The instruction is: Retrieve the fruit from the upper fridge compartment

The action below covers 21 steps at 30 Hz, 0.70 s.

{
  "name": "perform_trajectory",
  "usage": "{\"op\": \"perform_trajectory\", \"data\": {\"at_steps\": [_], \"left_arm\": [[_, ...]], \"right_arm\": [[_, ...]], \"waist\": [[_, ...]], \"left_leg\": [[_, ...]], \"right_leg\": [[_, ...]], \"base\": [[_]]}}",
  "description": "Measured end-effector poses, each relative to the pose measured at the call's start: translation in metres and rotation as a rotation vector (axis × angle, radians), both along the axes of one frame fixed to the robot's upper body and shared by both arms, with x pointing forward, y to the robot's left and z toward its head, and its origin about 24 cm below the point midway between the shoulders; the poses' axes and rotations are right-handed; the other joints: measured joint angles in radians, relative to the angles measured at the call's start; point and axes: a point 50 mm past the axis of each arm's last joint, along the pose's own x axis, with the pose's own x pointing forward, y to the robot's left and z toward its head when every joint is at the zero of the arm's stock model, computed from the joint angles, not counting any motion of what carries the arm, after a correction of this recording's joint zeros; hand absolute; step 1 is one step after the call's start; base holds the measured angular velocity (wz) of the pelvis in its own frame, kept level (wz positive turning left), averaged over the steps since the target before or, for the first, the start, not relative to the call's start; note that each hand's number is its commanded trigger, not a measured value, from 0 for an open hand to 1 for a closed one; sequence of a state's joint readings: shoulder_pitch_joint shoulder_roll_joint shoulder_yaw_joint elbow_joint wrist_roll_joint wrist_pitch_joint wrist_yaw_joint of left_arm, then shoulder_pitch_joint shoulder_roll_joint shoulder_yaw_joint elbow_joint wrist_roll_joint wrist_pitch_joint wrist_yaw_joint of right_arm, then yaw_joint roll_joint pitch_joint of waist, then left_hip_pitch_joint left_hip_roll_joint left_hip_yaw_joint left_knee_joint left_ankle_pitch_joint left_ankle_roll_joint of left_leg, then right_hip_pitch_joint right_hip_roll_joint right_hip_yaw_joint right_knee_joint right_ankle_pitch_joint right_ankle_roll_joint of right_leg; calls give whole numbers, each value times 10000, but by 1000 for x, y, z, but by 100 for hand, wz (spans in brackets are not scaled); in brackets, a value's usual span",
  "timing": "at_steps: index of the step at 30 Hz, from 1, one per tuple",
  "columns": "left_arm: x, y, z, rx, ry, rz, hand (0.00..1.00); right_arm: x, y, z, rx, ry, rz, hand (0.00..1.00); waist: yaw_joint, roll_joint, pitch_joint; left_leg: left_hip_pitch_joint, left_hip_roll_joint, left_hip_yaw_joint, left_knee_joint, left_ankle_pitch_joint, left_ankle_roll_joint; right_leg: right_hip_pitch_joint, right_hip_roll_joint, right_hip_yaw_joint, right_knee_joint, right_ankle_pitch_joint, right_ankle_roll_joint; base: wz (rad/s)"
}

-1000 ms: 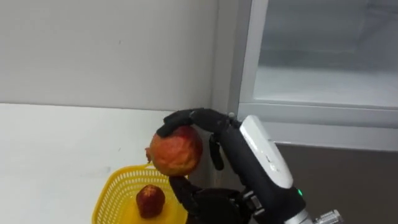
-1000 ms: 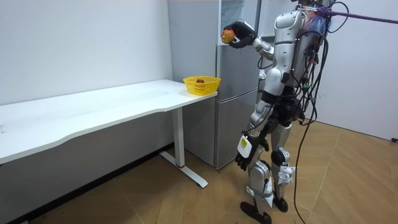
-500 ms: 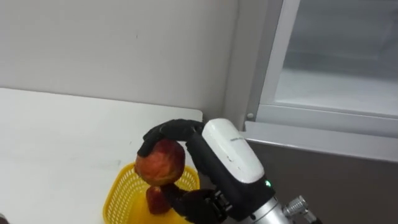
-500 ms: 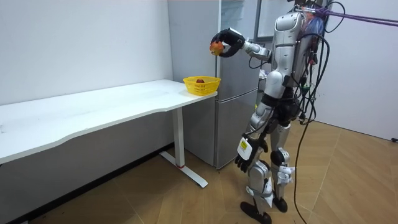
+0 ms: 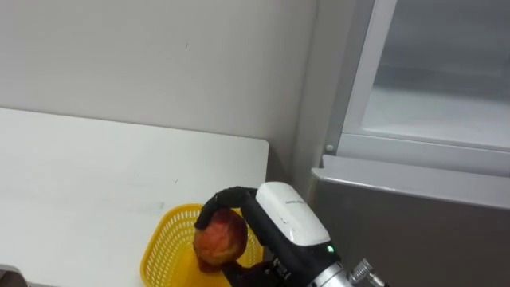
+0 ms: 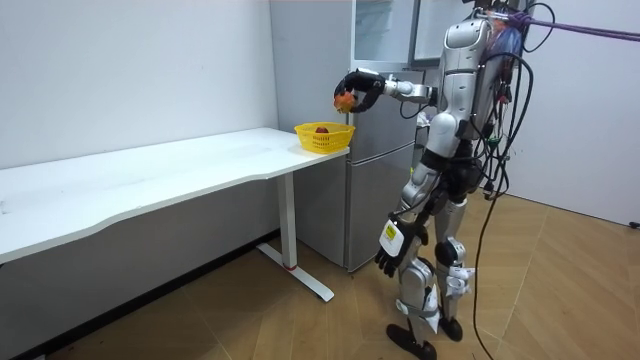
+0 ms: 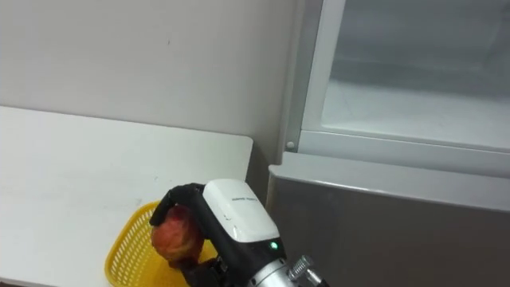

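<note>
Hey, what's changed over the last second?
The right hand, gripping the orange-red fruit throughout, swung from the fridge toward the table and down; it now holds the fruit just over the yellow basket. Basket, the small red fruit inside and table stayed put; the left hand still hangs low.

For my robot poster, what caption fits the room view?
Robot by the fridge holds a red fruit in its right hand over the yellow basket.

I see the right hand [image 6: 358, 88] curled around a reddish fruit [image 6: 345, 100]. Just below it, a yellow basket [image 6: 324, 140] sits on the counter [image 6: 150, 170]. The fridge [image 6: 365, 200] stands behind, and the left hand [image 6: 388, 262] hangs low.
</note>
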<state>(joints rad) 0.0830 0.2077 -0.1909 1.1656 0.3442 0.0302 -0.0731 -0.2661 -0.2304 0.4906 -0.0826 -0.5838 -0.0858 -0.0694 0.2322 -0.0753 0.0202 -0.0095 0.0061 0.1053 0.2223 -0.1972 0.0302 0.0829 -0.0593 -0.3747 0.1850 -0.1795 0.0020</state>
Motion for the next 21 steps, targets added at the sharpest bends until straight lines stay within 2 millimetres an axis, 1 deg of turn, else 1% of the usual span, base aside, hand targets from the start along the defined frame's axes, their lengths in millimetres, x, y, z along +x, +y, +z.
{"op": "perform_trajectory", "data": {"at_steps": [6,9,12,21], "left_arm": [[0,0,0,4,-11,-17,0],[2,-1,0,-8,-77,-31,0],[3,-1,1,-32,-162,-52,0],[6,-3,1,-99,-246,-203,0]], "right_arm": [[3,-2,-7,-279,212,-146,100],[5,-4,-12,-413,406,-245,100],[7,-6,-18,-536,630,-346,100],[9,-8,-26,-767,918,-433,100]], "waist": [[58,38,-17],[197,72,-19],[233,101,-27],[239,113,-39]], "left_leg": [[-1,-17,-64,-11,1,1],[-1,-19,-87,-8,2,1],[-2,-23,-117,2,4,2],[-3,-27,-144,3,8,-1]], "right_leg": [[7,-1,-3,0,0,0],[11,2,13,0,0,0],[21,0,26,5,-1,1],[24,-7,14,16,-5,7]], "base": [[1],[1],[3],[0]]}}
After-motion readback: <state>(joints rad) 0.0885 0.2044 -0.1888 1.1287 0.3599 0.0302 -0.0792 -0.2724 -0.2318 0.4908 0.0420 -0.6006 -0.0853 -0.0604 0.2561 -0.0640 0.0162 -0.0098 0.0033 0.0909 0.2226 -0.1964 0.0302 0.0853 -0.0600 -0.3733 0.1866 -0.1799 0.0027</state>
